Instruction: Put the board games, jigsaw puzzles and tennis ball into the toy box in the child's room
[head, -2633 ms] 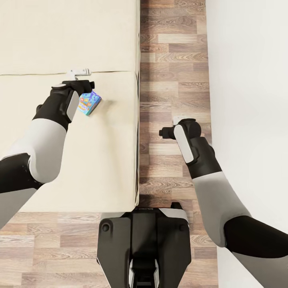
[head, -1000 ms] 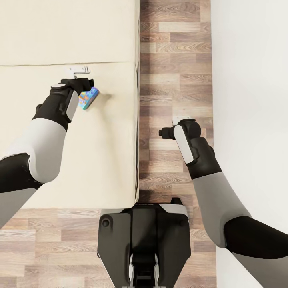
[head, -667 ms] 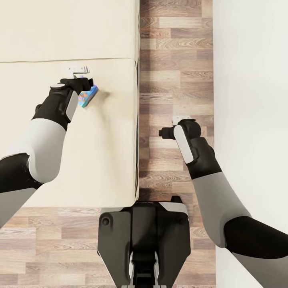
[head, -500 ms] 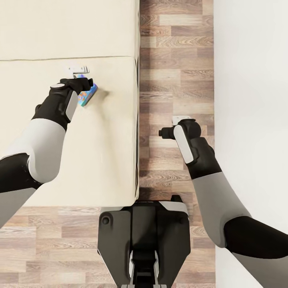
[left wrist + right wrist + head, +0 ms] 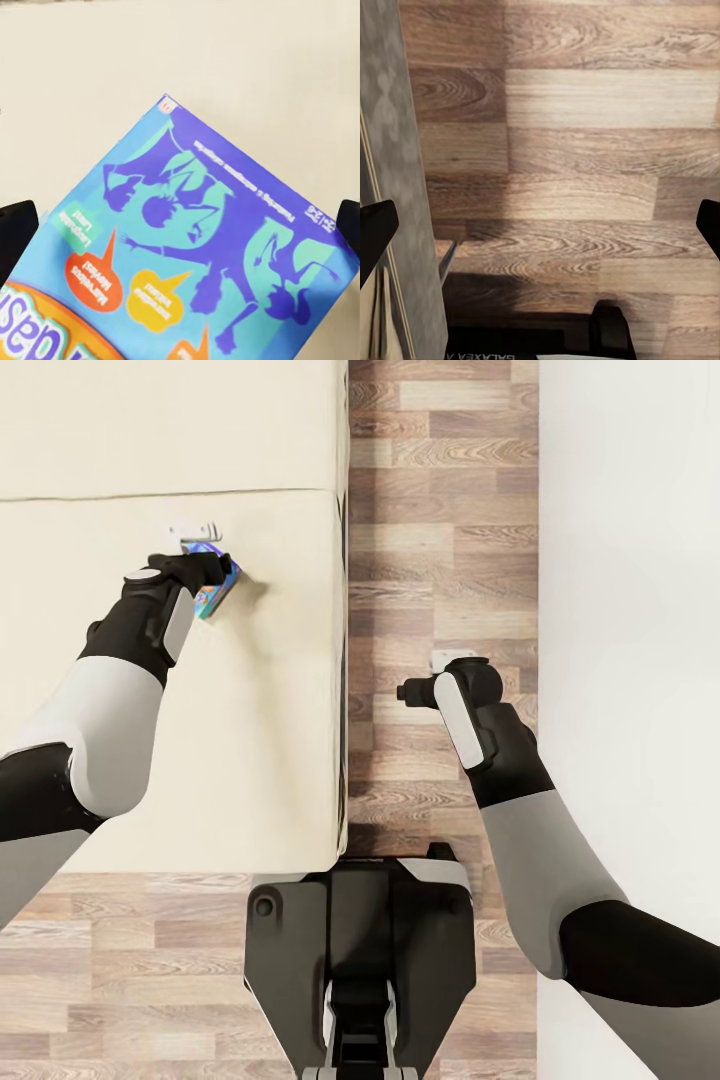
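The left gripper reached out over the bed, its fingers clamped on a board game. The right gripper hung beside the bed, fingers spread apart.

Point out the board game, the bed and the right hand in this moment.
board game (image 5: 202,255): left wrist view, middle of its printed blue face.
bed (image 5: 270,730): head view, bare beige mattress near its edge.
right hand (image 5: 452,656): head view, at its fingertips above the wooden floor.
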You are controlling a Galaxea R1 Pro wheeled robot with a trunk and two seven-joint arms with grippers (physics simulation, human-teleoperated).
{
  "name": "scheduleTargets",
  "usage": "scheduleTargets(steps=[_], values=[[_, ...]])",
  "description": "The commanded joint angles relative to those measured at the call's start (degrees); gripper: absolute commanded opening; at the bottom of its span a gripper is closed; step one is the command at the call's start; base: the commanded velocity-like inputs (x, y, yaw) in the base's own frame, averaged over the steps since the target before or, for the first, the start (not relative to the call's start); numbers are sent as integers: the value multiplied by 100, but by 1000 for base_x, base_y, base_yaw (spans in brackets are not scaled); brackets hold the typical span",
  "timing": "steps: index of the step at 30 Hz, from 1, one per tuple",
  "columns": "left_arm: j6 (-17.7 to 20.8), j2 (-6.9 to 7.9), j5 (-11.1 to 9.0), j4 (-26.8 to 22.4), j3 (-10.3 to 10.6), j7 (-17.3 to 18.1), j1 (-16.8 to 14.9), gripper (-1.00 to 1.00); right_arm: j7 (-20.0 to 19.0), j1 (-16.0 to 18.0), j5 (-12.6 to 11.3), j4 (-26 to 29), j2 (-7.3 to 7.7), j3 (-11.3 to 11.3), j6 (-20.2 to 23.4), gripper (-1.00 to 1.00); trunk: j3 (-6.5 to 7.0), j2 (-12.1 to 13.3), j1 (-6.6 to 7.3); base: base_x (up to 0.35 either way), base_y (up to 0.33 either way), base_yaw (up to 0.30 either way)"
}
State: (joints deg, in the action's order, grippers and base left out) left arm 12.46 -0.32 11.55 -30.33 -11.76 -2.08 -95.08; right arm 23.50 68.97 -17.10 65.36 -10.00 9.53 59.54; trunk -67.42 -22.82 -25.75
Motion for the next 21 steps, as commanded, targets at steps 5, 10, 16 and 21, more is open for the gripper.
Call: scheduleTargets(steps=[5,10,16,21], values=[[-47,-3,49,-21,-18,-2,-2,100,58,3,-57,3,0,5,14,100,-10,-9,-4,0,0,0],[-71,-11,45,-34,-19,-3,-2,100,58,3,-57,3,0,9,14,100,-11,-9,-4,0,0,0],[-76,-18,46,-45,-19,-3,-2,100,58,3,-57,3,0,9,14,100,-11,-9,-4,0,0,0],[-83,-26,45,-46,-19,-3,0,100,58,3,-57,3,0,6,14,100,-11,-9,-4,0,0,0]])
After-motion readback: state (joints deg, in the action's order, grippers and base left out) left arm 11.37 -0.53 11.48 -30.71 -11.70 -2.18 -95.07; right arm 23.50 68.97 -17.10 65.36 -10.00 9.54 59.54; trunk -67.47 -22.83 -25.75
